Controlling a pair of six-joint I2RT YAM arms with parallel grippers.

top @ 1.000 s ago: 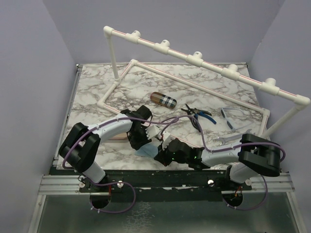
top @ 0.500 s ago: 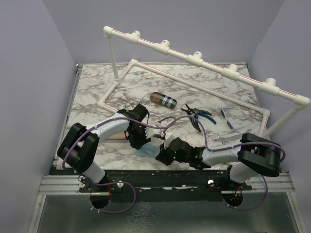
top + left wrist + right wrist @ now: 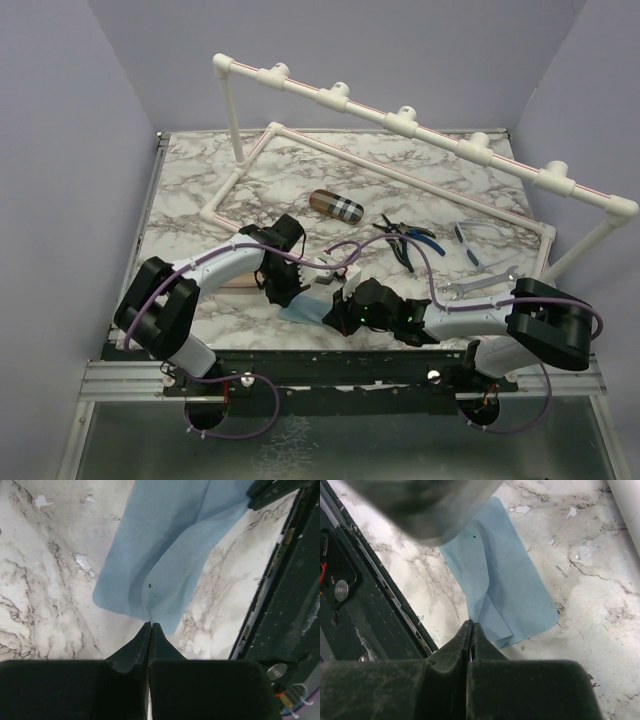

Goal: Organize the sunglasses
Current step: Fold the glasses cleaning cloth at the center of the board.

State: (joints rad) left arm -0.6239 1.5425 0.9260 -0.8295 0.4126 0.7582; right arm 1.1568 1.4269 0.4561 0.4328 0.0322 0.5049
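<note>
The left gripper (image 3: pixel 150 626) has just clenched on the blue cloth (image 3: pixel 165 555); the right gripper (image 3: pixel 470 625) stays clenched on its opposite edge. Beyond them the plaid case (image 3: pixel 335 205) lies shut.

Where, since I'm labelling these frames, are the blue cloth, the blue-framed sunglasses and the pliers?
blue cloth (image 3: pixel 165 545): left wrist view, on its flat middle.
blue-framed sunglasses (image 3: pixel 466 234): top external view, on the front of the frame.
pliers (image 3: pixel 398 234): top external view, near the pivot.

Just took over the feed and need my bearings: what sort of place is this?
Probably a lab test booth, not a shop or home: plain lavender walls box in a marble-pattern table, with a white PVC pipe rack standing on it.
</note>
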